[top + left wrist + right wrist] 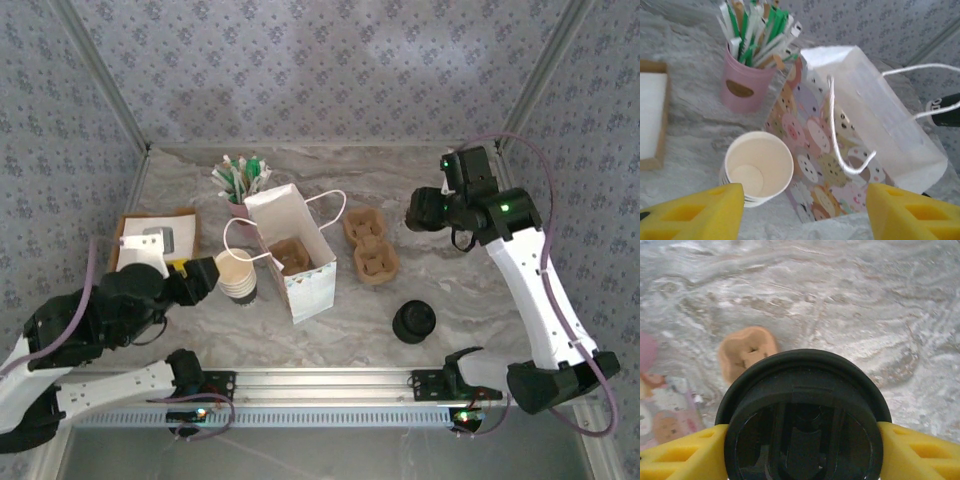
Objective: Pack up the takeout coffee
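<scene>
A stack of nested white paper cups (237,275) (759,167) stands left of the open white paper bag (305,290) (865,100). A single takeout coffee cup can be told apart from that stack. My left gripper (205,278) (805,200) is open just left of the stack, with one yellow fingertip (695,212) at the stack's near side and nothing between the jaws. My right gripper (428,212) (800,450) hangs above the table at the back right, shut on a takeout coffee cup with a round black lid (800,390). A brown cup carrier (290,257) sits inside the bag.
A pink cup of green-and-white sticks (240,195) (742,85) stands behind the bag. Brown cup carriers (370,245) (747,350) lie right of it. A stack of black lids (413,322) sits near the front right. A napkin box (150,240) (650,120) is at the left.
</scene>
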Motion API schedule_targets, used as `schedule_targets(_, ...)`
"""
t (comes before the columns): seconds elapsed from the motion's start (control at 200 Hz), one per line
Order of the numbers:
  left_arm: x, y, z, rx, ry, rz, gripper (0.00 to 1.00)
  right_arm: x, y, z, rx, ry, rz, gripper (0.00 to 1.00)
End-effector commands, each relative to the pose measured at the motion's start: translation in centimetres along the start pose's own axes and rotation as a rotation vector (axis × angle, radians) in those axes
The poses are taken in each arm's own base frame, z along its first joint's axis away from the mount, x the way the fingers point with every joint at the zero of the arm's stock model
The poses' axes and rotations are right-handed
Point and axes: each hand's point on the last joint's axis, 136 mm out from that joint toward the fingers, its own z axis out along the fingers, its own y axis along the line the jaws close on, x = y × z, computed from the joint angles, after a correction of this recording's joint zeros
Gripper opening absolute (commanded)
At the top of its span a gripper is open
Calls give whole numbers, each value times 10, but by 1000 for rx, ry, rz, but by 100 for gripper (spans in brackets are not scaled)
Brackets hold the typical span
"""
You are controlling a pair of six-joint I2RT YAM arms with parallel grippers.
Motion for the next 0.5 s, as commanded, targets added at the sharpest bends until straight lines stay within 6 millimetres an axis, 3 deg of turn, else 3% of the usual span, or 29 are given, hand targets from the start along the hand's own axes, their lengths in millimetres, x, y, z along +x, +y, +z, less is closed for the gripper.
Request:
schedule_targets(0.0,-20,3,-1,-100,-37,115,68,-4,20,-25,-79,-13,-66,69)
schedule_targets(0.2,-47,-25,11,-85,-24,117,73,-11,56,-53,-181,-47,-152,69)
schedule_targets(0.495,-66,-54,80,26,188,10,77,-13,95,-100,-335,-125,-269,70)
